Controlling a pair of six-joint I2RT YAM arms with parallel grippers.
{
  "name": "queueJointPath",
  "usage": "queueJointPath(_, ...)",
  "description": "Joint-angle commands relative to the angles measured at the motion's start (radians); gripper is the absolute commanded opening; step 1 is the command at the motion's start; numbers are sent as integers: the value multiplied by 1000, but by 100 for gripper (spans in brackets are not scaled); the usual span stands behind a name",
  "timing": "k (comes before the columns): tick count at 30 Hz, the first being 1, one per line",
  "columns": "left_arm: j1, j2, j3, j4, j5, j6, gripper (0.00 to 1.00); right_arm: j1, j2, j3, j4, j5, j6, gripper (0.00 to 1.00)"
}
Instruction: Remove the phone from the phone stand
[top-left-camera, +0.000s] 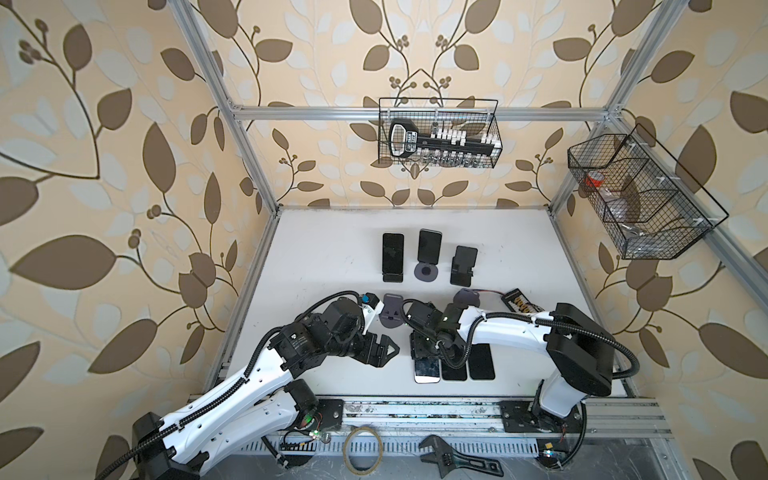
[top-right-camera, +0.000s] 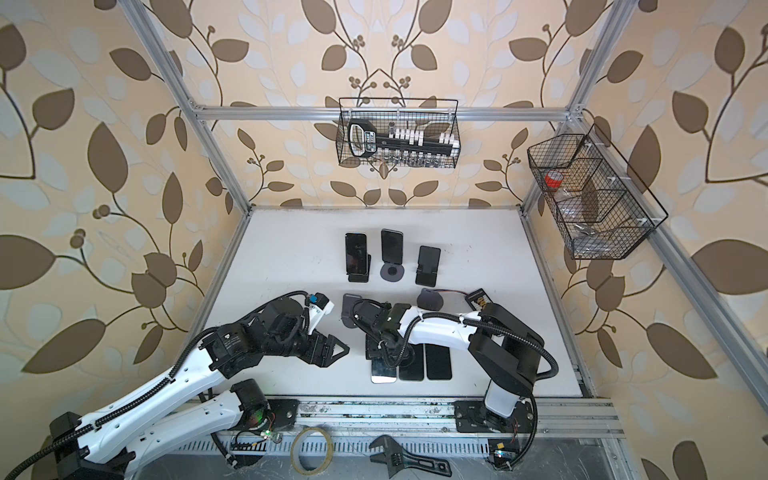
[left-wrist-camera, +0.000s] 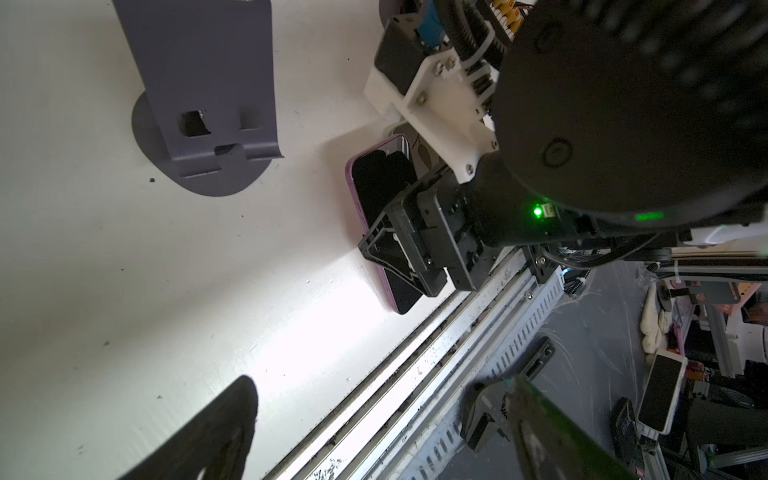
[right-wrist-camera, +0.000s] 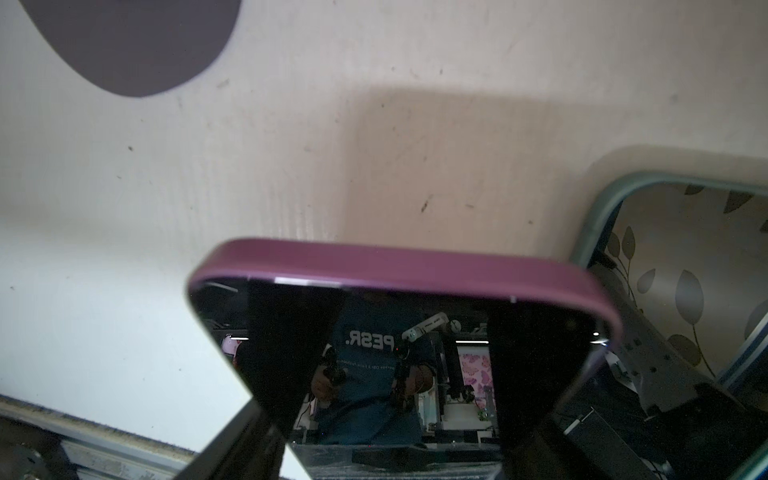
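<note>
A purple-edged phone (right-wrist-camera: 399, 282) with a dark screen lies low over the white table near its front edge, seen in both top views (top-left-camera: 427, 370) (top-right-camera: 383, 372). My right gripper (top-left-camera: 423, 349) is shut across its width, one finger (left-wrist-camera: 384, 245) on each long side. Behind it stands an empty purple phone stand (top-left-camera: 392, 312) (left-wrist-camera: 208, 104). My left gripper (top-left-camera: 388, 353) hangs open and empty to the left of the phone, with its dark fingers (left-wrist-camera: 216, 432) at the edge of the left wrist view.
Two more phones (top-left-camera: 455, 368) (top-left-camera: 482, 361) lie flat to the right of the held one. At the back, three phones (top-left-camera: 392, 255) rest on stands. A second empty stand (top-left-camera: 466, 298) and a connector board (top-left-camera: 521, 305) sit mid-right. A wrench (top-left-camera: 453, 457) lies past the front rail.
</note>
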Motion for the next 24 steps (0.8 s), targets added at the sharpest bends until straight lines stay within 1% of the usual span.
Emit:
queueJointPath(1, -10, -11, -11, 13, -7, -2, 94, -3, 28, 12, 12, 38, 28, 71)
queueJointPath(24, -12, -2, -12, 15, -9, -1, 94, -3, 37, 8, 6, 63, 43, 78)
